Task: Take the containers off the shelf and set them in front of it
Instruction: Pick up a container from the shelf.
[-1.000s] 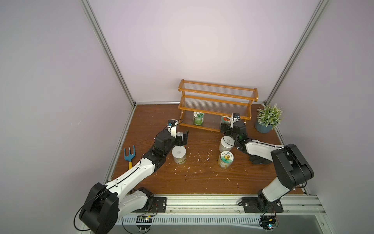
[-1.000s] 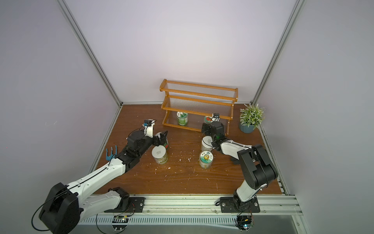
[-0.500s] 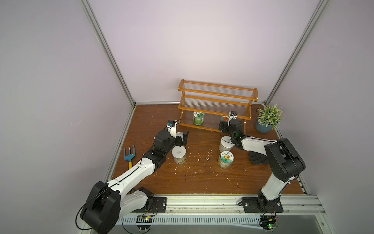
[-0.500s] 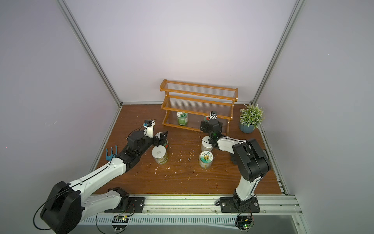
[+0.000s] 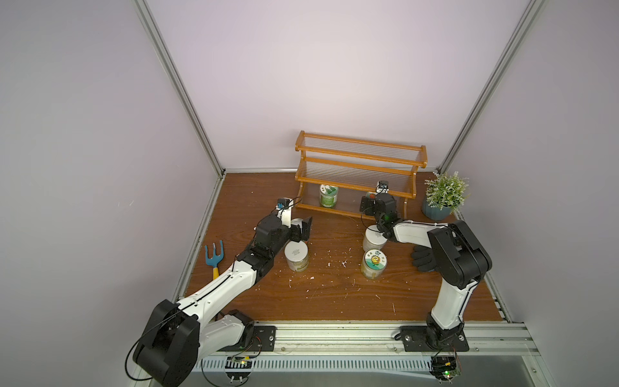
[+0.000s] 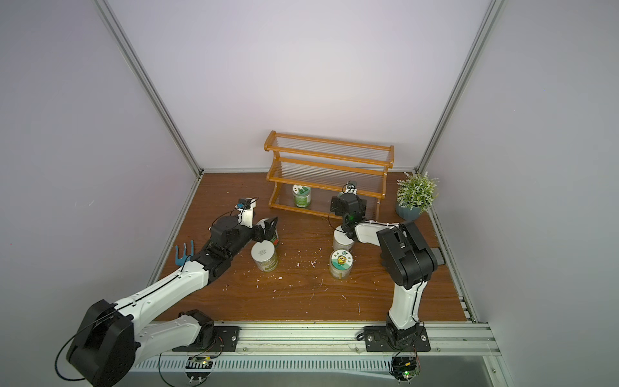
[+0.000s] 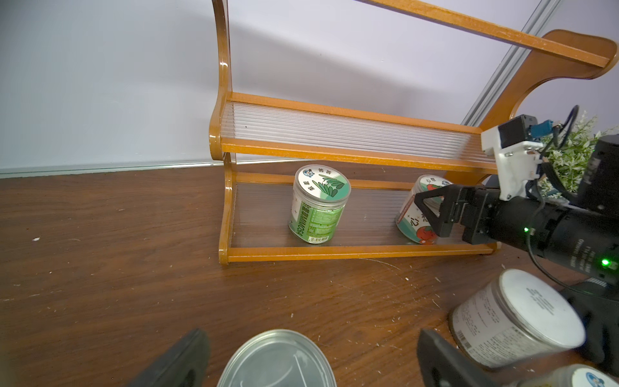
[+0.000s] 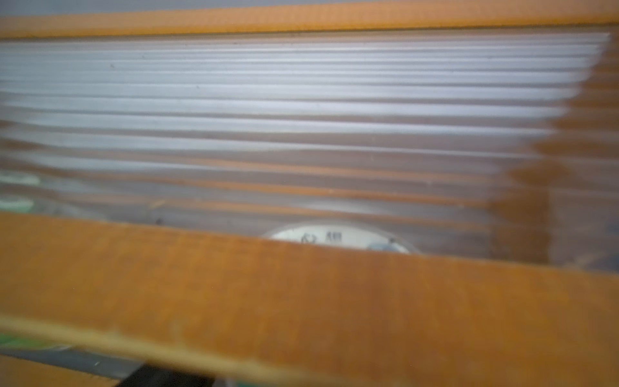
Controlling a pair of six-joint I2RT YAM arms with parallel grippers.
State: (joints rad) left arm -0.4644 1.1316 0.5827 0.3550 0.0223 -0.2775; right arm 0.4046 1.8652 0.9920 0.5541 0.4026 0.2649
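right fingers point(image 7: 452, 209) spread wide | tomato-lidded clear jar point(image 7: 411, 219) upright, straight ahead of them on lowest tier of orange-brown wooden shelf point(image 7: 335, 253) | left fingers point(image 7: 438, 363) spread, farther off

White links point(image 5: 231, 279), black joints point(image 5: 459, 254), green wrist LED point(image 7: 605, 262), white screwed camera bracket point(image 7: 512, 160).

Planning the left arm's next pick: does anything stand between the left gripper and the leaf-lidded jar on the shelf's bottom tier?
Yes. The silver-topped can stands between the left gripper's open fingers, roughly in line with the leaf-lidded jar. Past it, only bare tabletop and the shelf's low front rail.
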